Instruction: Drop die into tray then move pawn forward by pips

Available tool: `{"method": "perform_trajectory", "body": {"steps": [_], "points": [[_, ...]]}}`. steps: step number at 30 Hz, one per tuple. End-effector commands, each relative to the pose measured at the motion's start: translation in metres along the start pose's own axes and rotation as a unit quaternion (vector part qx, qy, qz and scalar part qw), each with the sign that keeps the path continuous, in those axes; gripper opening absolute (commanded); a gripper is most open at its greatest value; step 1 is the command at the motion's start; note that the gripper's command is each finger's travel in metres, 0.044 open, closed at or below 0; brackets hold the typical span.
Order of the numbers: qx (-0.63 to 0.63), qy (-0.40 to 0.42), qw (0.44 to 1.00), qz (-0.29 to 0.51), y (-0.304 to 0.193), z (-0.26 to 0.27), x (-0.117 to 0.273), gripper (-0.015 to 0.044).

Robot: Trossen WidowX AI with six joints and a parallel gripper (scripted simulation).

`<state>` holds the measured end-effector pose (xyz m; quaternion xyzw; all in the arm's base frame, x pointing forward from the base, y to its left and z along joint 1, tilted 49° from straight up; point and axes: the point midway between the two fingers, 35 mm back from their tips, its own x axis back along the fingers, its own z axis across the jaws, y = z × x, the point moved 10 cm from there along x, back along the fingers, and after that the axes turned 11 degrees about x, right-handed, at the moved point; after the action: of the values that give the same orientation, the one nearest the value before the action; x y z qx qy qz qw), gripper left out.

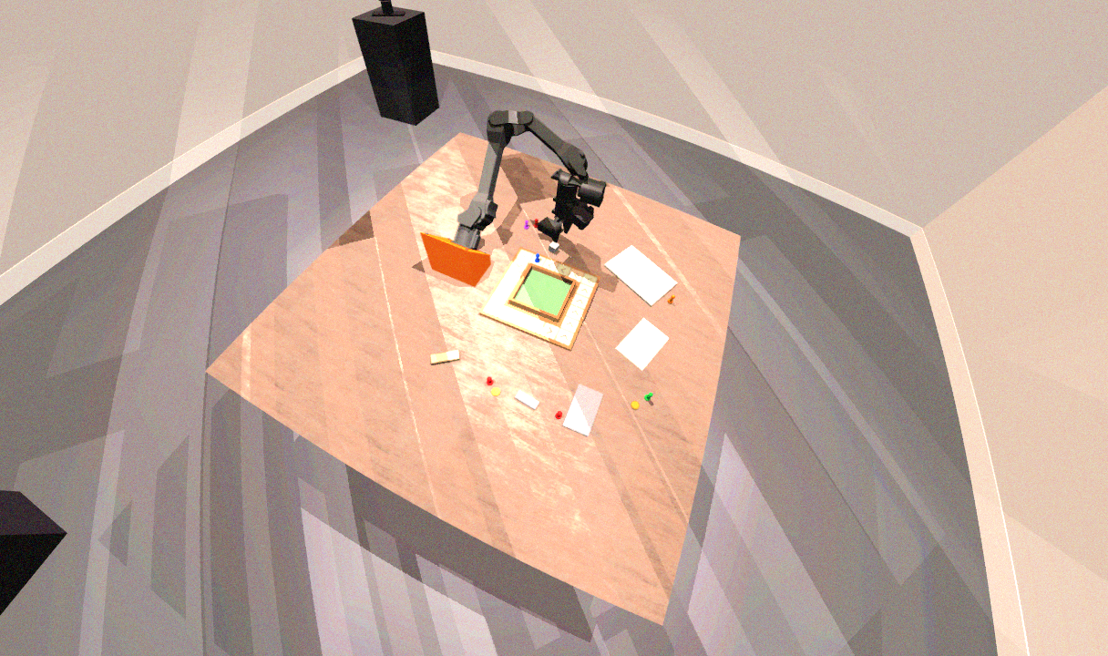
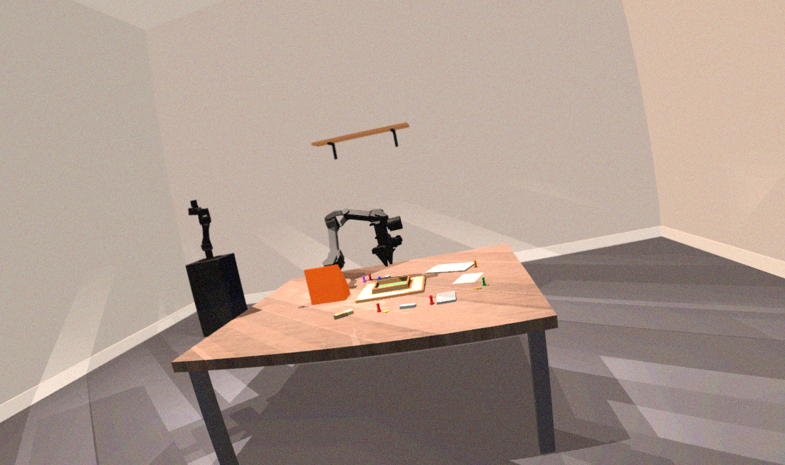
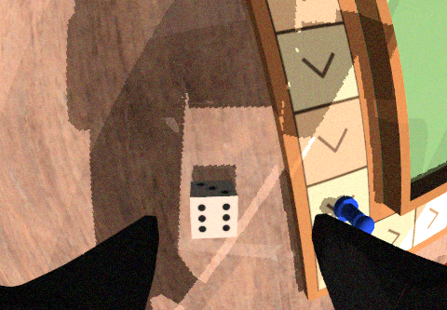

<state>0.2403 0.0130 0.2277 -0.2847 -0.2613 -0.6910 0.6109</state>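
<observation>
The die (image 3: 214,208) sits on the table (image 3: 56,105), just beside the board (image 3: 282,124), under the gripper (image 3: 233,286). The gripper is open and holds nothing. The blue pawn (image 3: 354,215) stands on a square near one finger (image 3: 386,286). If the arm drops crooked, that finger could bump the pawn, or push the die away

Dark grey jointed arm (image 1: 492,175), black pointed jaws.
</observation>
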Motion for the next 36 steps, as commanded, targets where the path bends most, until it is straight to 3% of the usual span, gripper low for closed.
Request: {"method": "perform_trajectory", "body": {"steps": [1, 36], "points": [[0.007, 0.036, 0.999, 0.023, -0.016, 0.004, -0.003, 0.0275], [0.008, 0.037, 0.999, 0.023, -0.018, 0.005, -0.064, 0.0275]]}}
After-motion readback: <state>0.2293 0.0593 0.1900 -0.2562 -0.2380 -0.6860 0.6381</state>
